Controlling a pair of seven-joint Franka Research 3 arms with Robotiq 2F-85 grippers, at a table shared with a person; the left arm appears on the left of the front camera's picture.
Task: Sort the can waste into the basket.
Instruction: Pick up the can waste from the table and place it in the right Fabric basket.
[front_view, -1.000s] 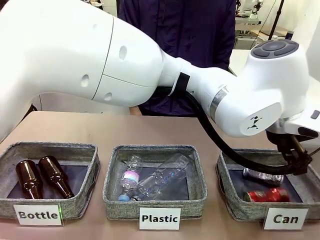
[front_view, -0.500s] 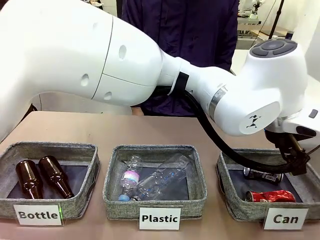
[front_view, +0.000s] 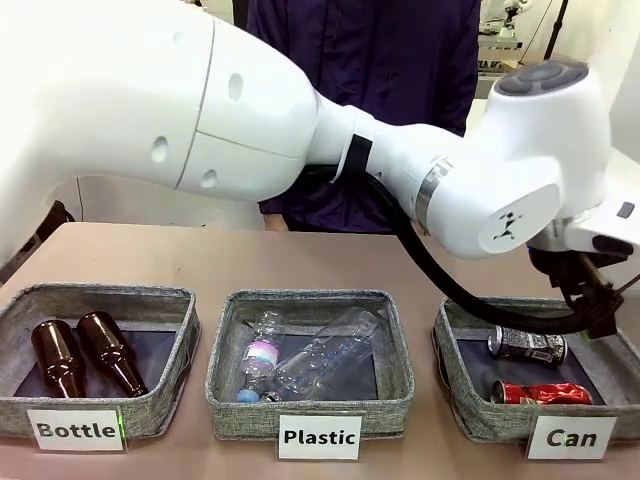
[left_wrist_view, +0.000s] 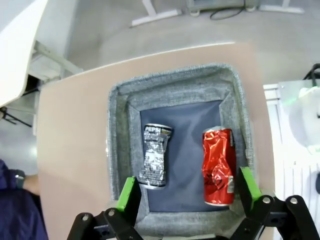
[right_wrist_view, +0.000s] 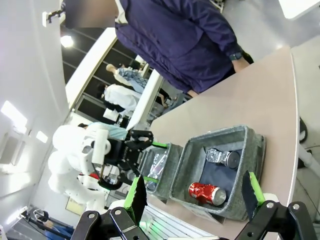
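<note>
Now both crushed cans lie apart on the Can basket's dark floor: silver can with dark print, red can crumpled. My left gripper hangs spread above, empty.

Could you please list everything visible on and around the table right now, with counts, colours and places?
Baskets: three, grey fabric, in a row on the table, labelled Bottle, Plastic, Can.
Glass bottles: two, brown, lying in the Bottle basket.
Plastic bottles: clear, lying in the Plastic basket; count hard to tell.
Silver can: one, crushed, silver with dark print, in the Can basket.
Red can: one, crushed, in the Can basket beside the silver can, apart from it.
Table: one, tan.
Person: one, dark blue jacket, at the far side.
Left gripper: jaws open, empty, above the Can basket.
Right gripper: jaws open, empty, off to the side of the table.
</note>
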